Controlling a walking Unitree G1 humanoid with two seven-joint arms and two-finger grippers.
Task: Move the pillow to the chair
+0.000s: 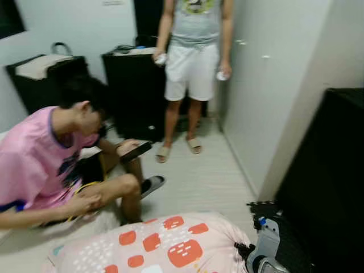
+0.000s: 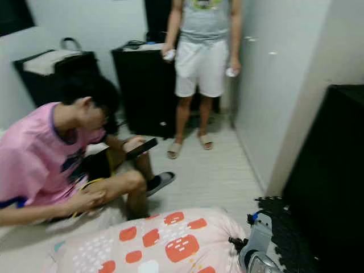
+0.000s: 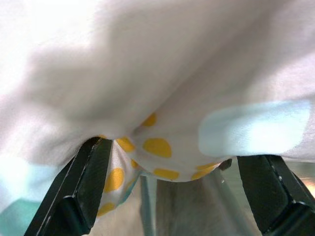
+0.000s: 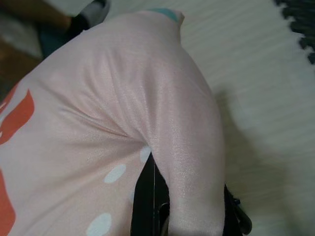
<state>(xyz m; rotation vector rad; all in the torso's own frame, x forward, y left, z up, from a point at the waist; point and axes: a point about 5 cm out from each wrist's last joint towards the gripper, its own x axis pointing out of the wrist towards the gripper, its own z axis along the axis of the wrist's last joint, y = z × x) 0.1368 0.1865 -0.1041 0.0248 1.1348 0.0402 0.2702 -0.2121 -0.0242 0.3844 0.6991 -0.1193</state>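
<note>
Left eye view has the pillow (image 1: pixel 153 247) closest of all, at 6 o'clock along the lower edge: pale pink with orange-red blotches, white dashes and a bit of teal, carried in front of the robot above the light plank floor (image 1: pixel 210 176). At 5 o'clock the right arm (image 1: pixel 264 247), silver with a blue fitting, lies against the pillow's right end. In the right wrist view the right gripper (image 4: pixel 189 216) has its two black fingers on either side of a thick fold of pillow cloth, pinching it. In the left wrist view the left gripper (image 3: pixel 170 196) has its fingers spread wide, with a bulge of white cloth printed with yellow dots hanging into the gap between them; both fingers touch the cloth at its edges, so it grasps the pillow as well. Just beyond the pillow, at 9 o'clock, a person in a pink shirt (image 1: pixel 34 162) sits, one hand on the thigh and a dark phone (image 1: pixel 135 151) in the other. At 3 o'clock a tall black piece of furniture (image 1: pixel 330 182) fills the right side, with a white wall (image 1: pixel 273 85) beyond it. Farther off, at 12 o'clock, a second person in white shorts (image 1: pixel 190 71) and sandals stands facing the robot, in front of a black cabinet (image 1: pixel 133 94). At 10 o'clock, against the far wall, stands a black bag with a loop handle (image 1: pixel 40 74).
</note>
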